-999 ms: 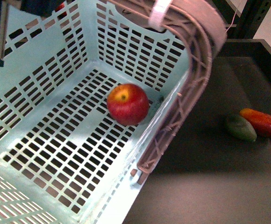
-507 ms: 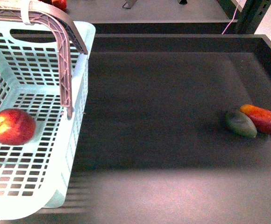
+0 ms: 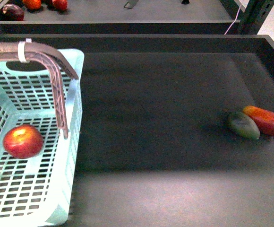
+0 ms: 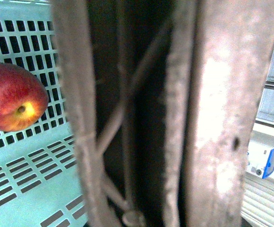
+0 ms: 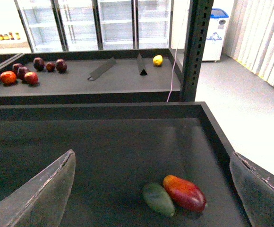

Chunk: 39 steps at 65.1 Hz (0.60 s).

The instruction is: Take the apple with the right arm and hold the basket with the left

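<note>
Far left on the counter (image 3: 165, 142), the apple (image 3: 23, 141) lies inside the basket (image 3: 33, 203), well left of the open, empty right pincer (image 5: 151, 189); whether the left pincer grips the handle (image 4: 217, 113) is unclear.

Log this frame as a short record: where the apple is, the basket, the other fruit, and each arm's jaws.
apple: lying on the basket's slotted floor
basket: left on the dark table, handle raised
mango: on the table at right, touching the green fruit
right gripper: jaws open, empty, above the mango and green fruit
left gripper: jaws not visible; camera close on the handle
</note>
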Available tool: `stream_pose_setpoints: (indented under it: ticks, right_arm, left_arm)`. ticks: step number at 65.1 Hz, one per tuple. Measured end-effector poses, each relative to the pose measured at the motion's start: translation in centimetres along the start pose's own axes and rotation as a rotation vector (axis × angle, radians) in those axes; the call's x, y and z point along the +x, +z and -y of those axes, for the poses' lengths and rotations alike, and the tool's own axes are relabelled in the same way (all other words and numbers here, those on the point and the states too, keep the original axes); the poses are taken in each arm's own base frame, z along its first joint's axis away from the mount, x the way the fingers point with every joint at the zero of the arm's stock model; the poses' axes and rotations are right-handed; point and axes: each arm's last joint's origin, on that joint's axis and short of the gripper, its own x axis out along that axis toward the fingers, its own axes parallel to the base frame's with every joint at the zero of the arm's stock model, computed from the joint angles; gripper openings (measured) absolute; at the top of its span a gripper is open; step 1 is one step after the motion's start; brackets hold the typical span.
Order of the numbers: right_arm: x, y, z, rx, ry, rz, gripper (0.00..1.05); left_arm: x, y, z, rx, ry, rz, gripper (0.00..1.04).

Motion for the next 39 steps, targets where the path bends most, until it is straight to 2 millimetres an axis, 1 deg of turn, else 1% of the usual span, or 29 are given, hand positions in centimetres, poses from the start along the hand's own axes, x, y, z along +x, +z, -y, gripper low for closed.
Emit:
stream_pose_setpoints:
  ticks: [5, 10, 12, 17, 22, 25, 27, 39]
  right_arm:
    - [0.0, 0.0, 0.0, 0.0, 0.0, 0.0, 0.96]
    - [0.0, 0.0, 0.0, 0.0, 0.0, 0.0, 0.96]
    - [0.0, 0.0, 0.0, 0.0, 0.0, 0.0, 0.96]
    - [0.0, 0.0, 0.0, 0.0, 0.0, 0.0, 0.96]
    - [0.0, 0.0, 0.0, 0.0, 0.0, 0.0, 0.96]
    - [0.0, 0.0, 0.0, 0.0, 0.0, 0.0, 0.96]
    - [0.0, 0.0, 0.0, 0.0, 0.0, 0.0, 0.96]
    - [0.0, 0.0, 0.0, 0.0, 0.0, 0.0, 0.96]
  left_arm:
    - [0.0, 0.4, -0.7, 0.007, 0.013, -0.006, 0.15]
    - [-0.1, 0.5, -0.9, 0.011, 0.014, -0.015, 0.15]
    - [-0.2, 0.5, -0.9, 0.013, 0.015, -0.019, 0.17]
    - [-0.2, 0.5, -1.1, 0.03, 0.025, -0.02, 0.32]
    - [-0.4, 0.5, -1.1, 0.036, 0.028, -0.022, 0.43]
    - [-0.8, 0.4, -0.8, 0.038, 0.023, -0.024, 0.51]
    - [-1.0, 0.4, -0.7, 0.039, 0.02, -0.025, 0.55]
    - [-3.4, -0.6, 0.4, 0.081, -0.007, -0.053, 0.89]
